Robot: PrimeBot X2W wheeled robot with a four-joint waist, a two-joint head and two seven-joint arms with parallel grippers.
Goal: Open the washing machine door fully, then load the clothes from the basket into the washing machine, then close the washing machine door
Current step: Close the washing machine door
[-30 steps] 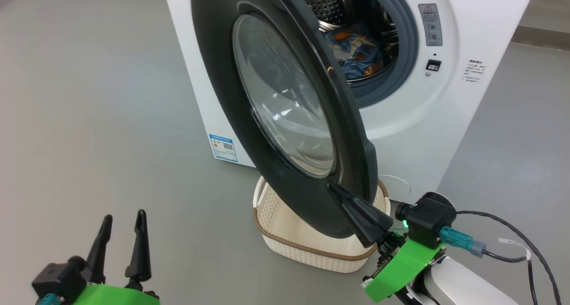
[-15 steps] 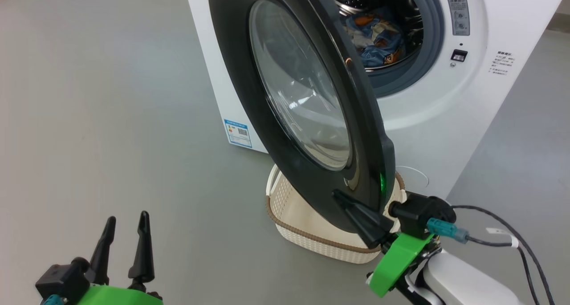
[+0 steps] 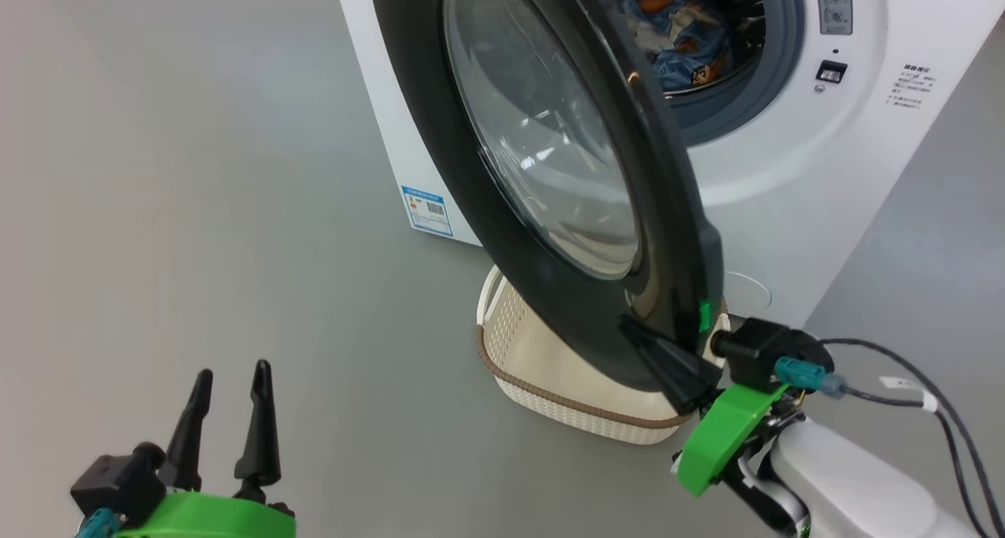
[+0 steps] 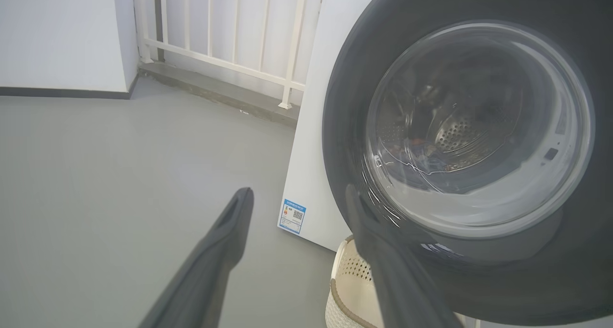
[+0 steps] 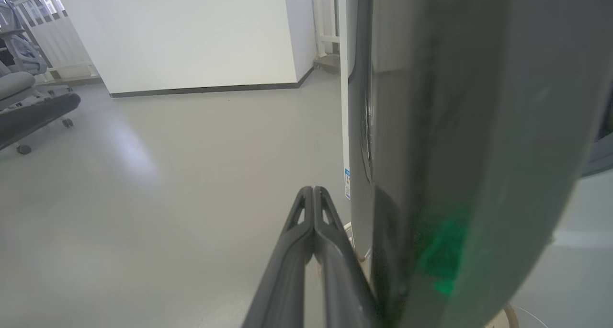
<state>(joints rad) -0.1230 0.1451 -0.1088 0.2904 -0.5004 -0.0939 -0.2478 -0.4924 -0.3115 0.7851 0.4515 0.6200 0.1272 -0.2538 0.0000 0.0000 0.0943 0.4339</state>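
The white washing machine (image 3: 785, 153) fills the top of the head view. Its glossy black washing machine door (image 3: 550, 129) stands ajar, swung partway across the opening. Blue bear-print clothes (image 3: 675, 27) lie in the drum behind it. My right gripper (image 3: 632, 330) is shut, with its fingers lying against the door's outer face near the lower edge. In the right wrist view the right gripper (image 5: 313, 190) sits just left of the door (image 5: 431, 127). The cream basket (image 3: 565, 408) sits on the floor under the door. My left gripper (image 3: 233, 370) hangs open at the lower left, holding nothing.
Grey floor (image 3: 196, 169) stretches left of the machine. A white railing (image 4: 215, 31) and a wall stand behind. An office chair (image 5: 24, 103) is far off to the side. A black cable (image 3: 903, 365) trails from my right wrist.
The head view has shifted. The door has swung a little nearer the machine front, and my shut right gripper has moved with it. The left gripper has stayed put.
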